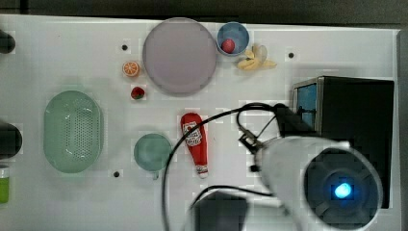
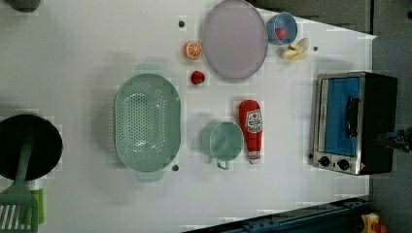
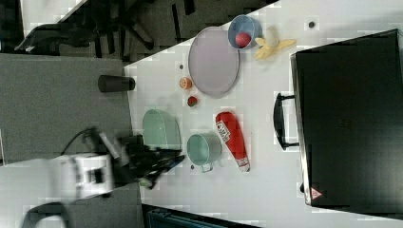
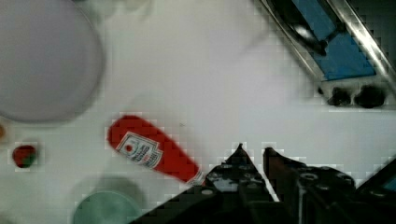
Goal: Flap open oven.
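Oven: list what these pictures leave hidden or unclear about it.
- Top view: the arm covers the oven front's lower part, handle and knobs included.
- Right view: the oven's black top faces the camera, so the glass door and knobs are out of sight; the handle just sticks out.
- Wrist view: the edge cuts off the door; knobs blurred.
- Left view: knob markings too small.

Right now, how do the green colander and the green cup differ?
The colander is a large perforated oval with tabs at both ends; the cup is small, round, solid-walled, with one side handle. In the left view the colander lies left of the cup. Both are pale green, upright and empty.
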